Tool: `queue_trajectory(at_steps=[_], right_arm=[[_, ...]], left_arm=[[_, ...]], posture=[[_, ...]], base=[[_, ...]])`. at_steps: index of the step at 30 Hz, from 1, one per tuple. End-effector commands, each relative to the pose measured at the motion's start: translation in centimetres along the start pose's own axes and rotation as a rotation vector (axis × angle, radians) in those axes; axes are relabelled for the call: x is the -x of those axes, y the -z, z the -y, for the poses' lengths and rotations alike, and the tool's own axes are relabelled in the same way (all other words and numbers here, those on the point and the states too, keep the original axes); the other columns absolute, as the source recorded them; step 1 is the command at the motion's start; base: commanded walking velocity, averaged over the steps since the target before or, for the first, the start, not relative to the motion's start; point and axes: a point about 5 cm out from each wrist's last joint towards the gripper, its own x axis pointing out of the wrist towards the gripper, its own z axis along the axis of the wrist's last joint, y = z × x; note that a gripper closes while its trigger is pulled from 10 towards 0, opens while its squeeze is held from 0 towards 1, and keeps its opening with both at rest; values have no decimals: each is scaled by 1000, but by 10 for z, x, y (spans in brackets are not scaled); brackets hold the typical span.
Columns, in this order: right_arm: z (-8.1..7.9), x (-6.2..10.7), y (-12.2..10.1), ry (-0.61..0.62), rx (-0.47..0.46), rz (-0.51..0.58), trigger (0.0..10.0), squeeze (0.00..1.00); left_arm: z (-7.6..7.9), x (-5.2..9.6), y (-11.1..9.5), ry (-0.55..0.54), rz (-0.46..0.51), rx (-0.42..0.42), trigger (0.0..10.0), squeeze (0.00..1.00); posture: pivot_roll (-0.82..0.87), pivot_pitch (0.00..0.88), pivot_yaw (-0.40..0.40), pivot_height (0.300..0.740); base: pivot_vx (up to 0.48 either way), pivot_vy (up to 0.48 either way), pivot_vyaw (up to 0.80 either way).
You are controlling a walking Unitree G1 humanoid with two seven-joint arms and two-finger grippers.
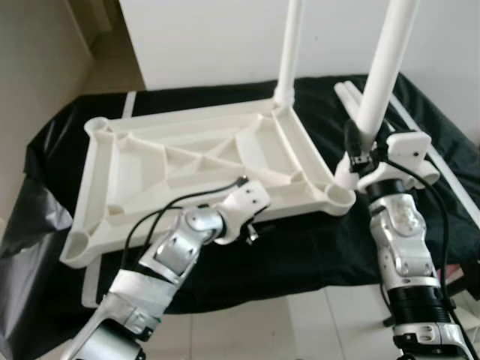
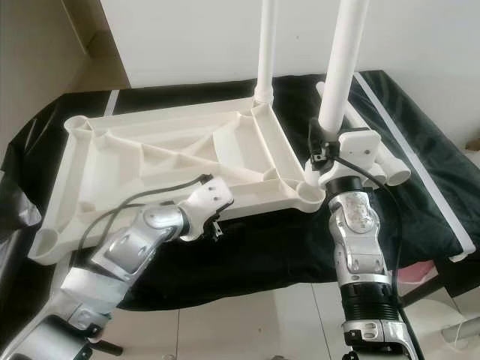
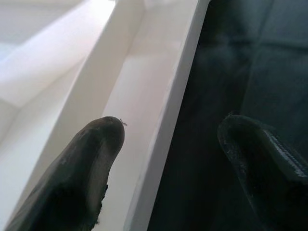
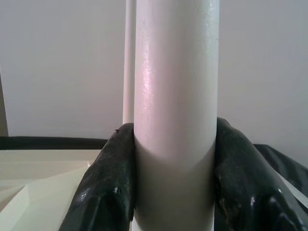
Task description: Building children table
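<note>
Leg [image 4: 174, 115] upright in right tool [image 4: 174, 192]

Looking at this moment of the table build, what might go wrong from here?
The right gripper clamps a white leg low down near the corner socket; if tilted, it may jam or miss. The left gripper straddles the tabletop rim without pinching it, so the top could slide on the black cloth.
</note>
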Motion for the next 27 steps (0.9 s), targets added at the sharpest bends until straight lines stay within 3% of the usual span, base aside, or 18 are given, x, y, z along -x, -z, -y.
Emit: queue_trajectory(at_steps=[1,6,12,13,17,18,21,27], right_arm=[[-1,3,2,-18,2,-16,10000,0],[-2,4,3,-28,4,-26,10000,0],[-5,2,6,-49,-5,-40,10000,0],[-5,2,6,-49,-5,-40,10000,0],[-10,2,8,-84,-21,-48,10000,0],[-10,2,8,-84,-21,-48,10000,0],[-17,3,9,-127,-34,-52,10000,0],[-22,3,10,-160,-44,-58,10000,0]], left_arm=[[-4,3,7,-43,-33,-24,10000,0],[-1,15,17,30,-57,-61,10000,0],[-6,47,40,118,-104,-69,10000,0],[-6,47,40,118,-104,-69,10000,0],[-24,73,62,86,-206,-87,10000,0],[-24,73,62,86,-206,-87,10000,0],[-48,88,71,6,-277,-97,10000,0],[-74,104,76,-99,-328,-103,10000,0]], posture=[[-60,85,34,740],[-57,86,33,740],[-38,92,22,740],[-38,92,22,740],[-30,93,18,740],[-30,93,18,740],[-25,92,16,740],[-22,90,16,740]], base=[[0,0,0],[0,0,0],[0,0,0],[0,0,0],[0,0,0],[0,0,0],[0,0,0],[0,0,0]])
